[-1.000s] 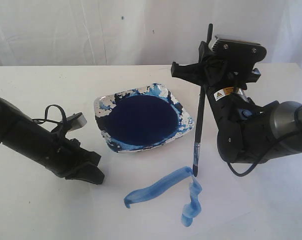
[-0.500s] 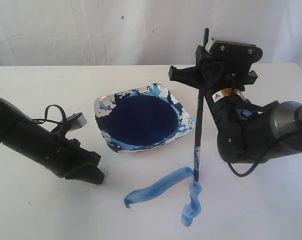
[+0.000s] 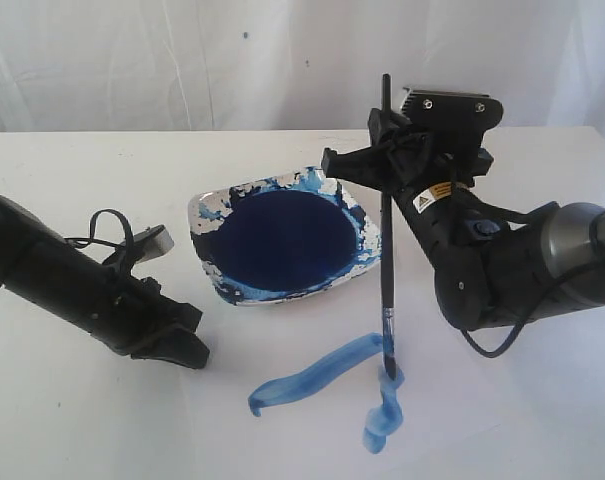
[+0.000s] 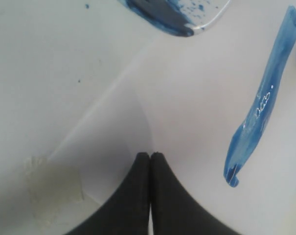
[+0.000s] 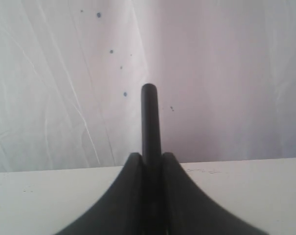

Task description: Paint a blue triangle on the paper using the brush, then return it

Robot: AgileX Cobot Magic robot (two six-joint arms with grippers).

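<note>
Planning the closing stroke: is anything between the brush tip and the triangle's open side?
Nothing visible: the paper there is bare. The right claw holds the brush at the blue triangle's corner; the left claw rests aside.

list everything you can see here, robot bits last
dish: one, white splashed blue, table middle, holds dark blue paint pool
brush: one, black handle, upright in right gripper, tip down on the strokes
blue triangle: one unfinished light-blue outline, on paper, camera side of dish
paper: one, white, flat on table
table: one, white
backdrop: one, white cloth, behind table
left gripper: one, black, shut, empty, left of dish
right gripper: one, black, shut on brush
</note>
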